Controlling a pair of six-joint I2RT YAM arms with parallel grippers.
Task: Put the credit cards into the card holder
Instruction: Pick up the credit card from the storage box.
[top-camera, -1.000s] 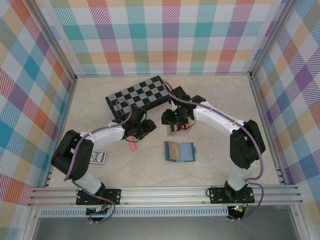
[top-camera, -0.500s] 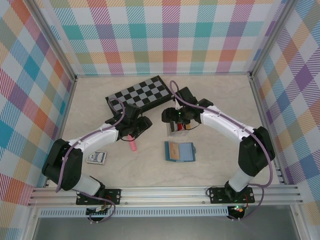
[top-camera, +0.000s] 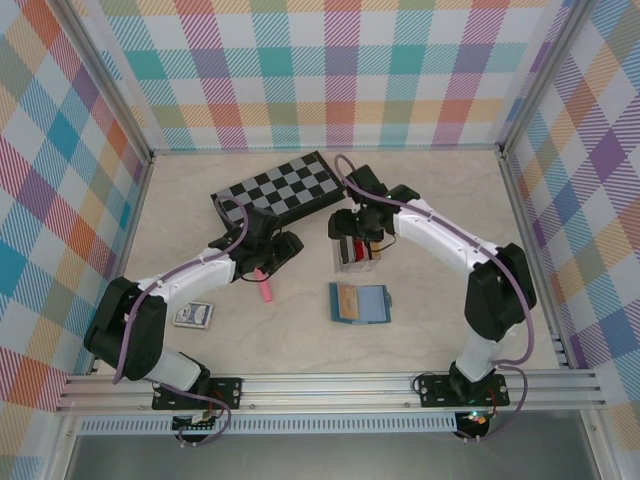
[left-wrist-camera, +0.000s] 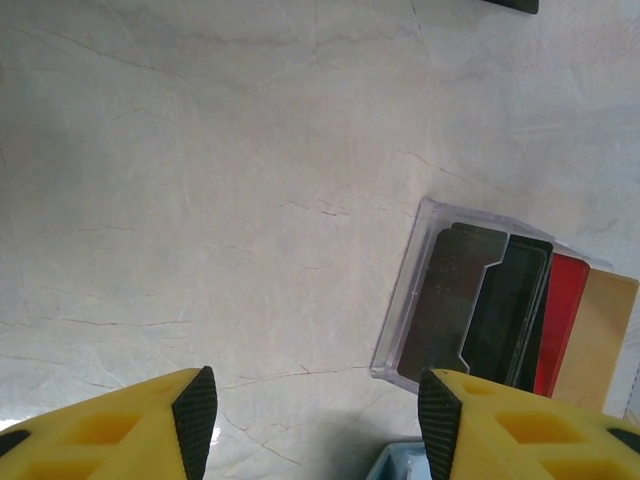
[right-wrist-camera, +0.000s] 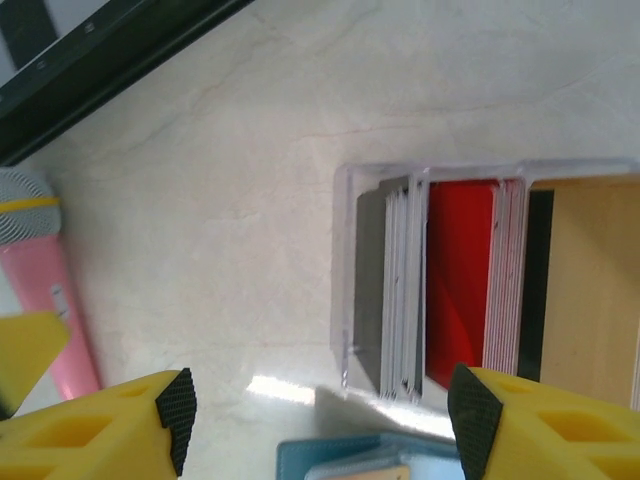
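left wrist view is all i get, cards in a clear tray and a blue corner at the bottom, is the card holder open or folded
Observer: The card holder lies open and flat on the near side of the tray, with a tan piece on its left half.
Operator: where's the other arm
Observer: The right gripper hangs over the tray, jaws open, nothing between them.
Operator: anything beside my own arm
Observer: A pink object lies close beside the left gripper, on the side away from the tray.
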